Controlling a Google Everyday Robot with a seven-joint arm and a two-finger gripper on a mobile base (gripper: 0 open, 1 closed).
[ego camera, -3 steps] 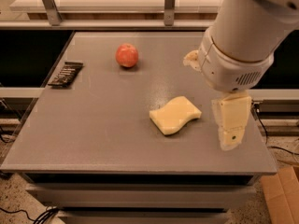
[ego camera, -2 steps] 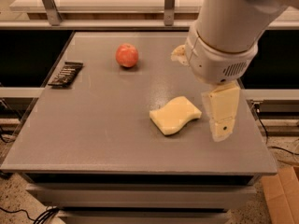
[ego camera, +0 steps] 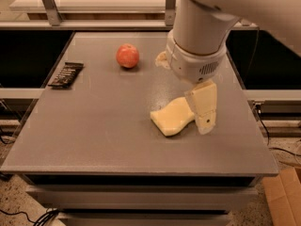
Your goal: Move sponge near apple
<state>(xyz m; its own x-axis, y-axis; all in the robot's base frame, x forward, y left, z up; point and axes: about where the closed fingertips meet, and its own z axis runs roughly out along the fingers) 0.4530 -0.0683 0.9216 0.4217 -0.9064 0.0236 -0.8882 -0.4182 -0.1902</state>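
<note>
One end effector (ego camera: 205, 120) beside sponge (ego camera: 170, 118)

We see sponge (ego camera: 171, 117) right of centre on table (ego camera: 94, 140) | apple (ego camera: 127, 55) behind it, to the left — well apart | gripper (ego camera: 204, 112) at sponge's right edge | packet (ego camera: 66, 74) at table's left edge

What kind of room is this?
Probably a robot testing lab: a plain grey table with an apple and a sponge, cables on the floor, and the robot's hand right beside the sponge.
</note>
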